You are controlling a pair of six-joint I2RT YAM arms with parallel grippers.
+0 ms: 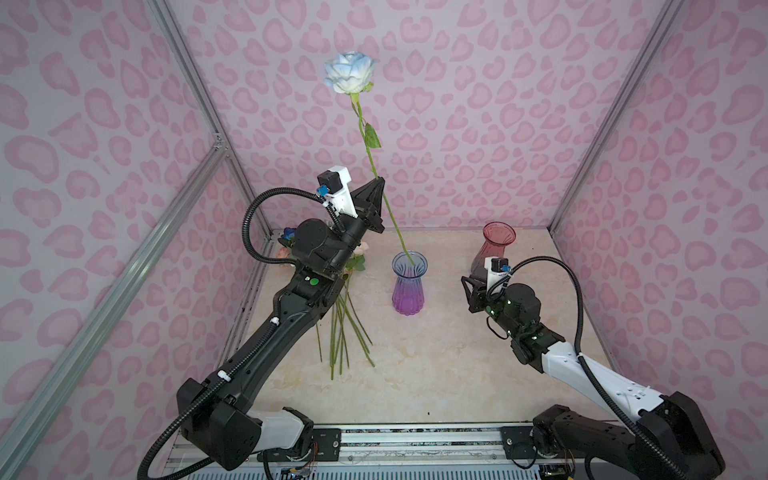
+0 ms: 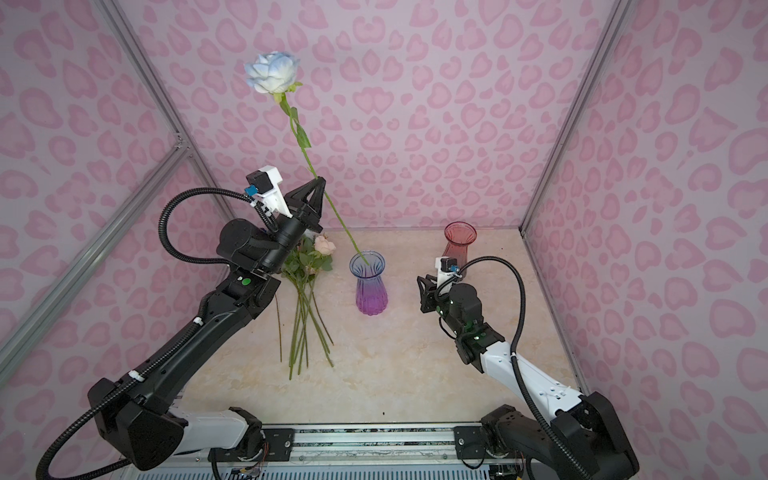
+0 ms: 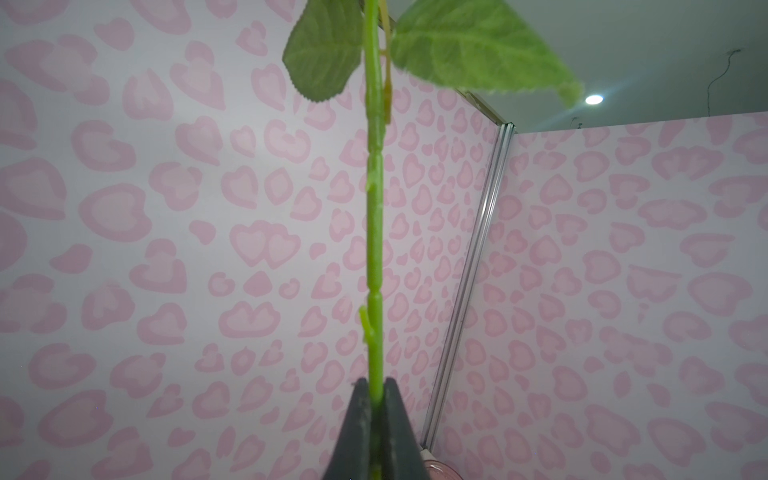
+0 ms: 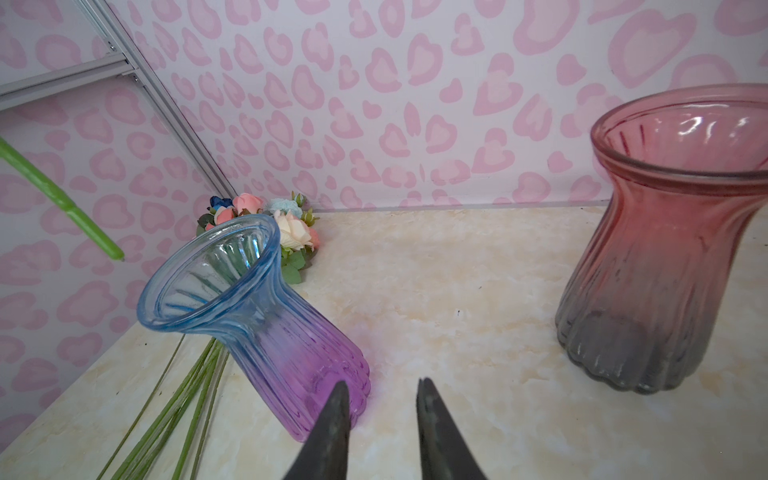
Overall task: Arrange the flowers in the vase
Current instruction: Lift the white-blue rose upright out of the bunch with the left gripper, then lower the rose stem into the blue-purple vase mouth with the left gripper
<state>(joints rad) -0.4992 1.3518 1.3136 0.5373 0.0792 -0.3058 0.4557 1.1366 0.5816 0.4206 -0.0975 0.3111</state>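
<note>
Flowers (image 2: 307, 270) on marbled tabletop (image 2: 415, 365), pink walls (image 2: 415, 104)

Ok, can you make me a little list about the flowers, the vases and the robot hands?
left gripper: shut on the white-blue rose, pinching its stem
rose stem end: in the air by the blue-purple vase mouth, not inside yet
right gripper: open, empty, pointing between the two vases
red vase: upright, empty
other flowers: lying in a bunch on the table, beside the blue-purple vase
</note>
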